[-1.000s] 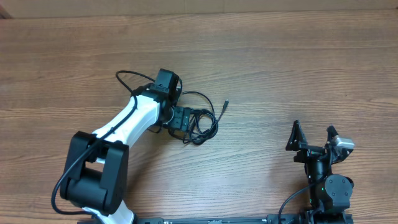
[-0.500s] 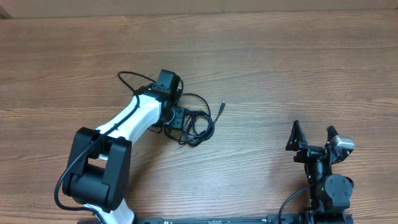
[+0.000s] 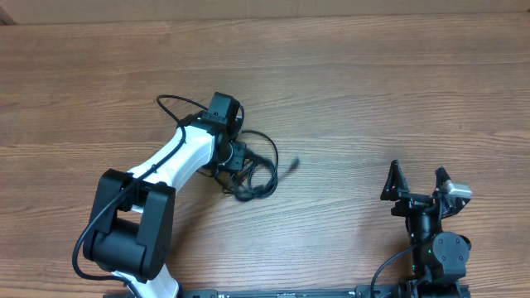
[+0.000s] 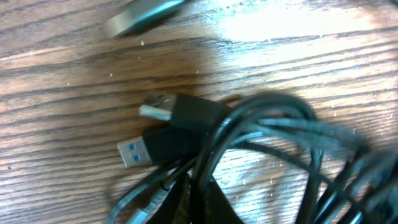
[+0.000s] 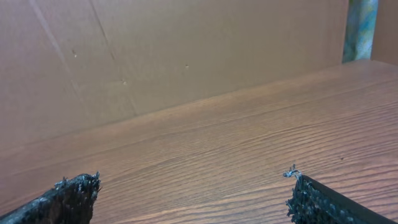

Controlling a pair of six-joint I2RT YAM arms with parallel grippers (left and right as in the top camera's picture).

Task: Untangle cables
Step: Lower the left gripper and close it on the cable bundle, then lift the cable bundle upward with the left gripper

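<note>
**Item: cable knot at the left gripper, right arm idle**

- Cables (image 3: 258, 172): 1 dark coil of thin black cords on the table (image 3: 373, 83), left of centre. It has no clear long axis. 1 strand trails right and ends in a small blurred plug (image 3: 294, 163).
- Plugs, left wrist view: 2 in sight, 1 silver-tipped (image 4: 155, 107) and 1 blue-tongued (image 4: 134, 153). They lie side by side, pointing left, at the edge of the coil.
- Left gripper (image 3: 234, 161): directly over the coil's left edge and touching or buried in it. Its fingers are nearly closed, likely pinching a strand.
- Right gripper (image 3: 416, 174): at the table's near right edge, well apart from the coil. Fingers (image 5: 62, 199) are spread wide with nothing between them.
- Nearer arm: the left, by far.
- Judgement: a second hold would best take the trailing strand, which runs toward the right arm.
- Containers: 0 in view.
</note>
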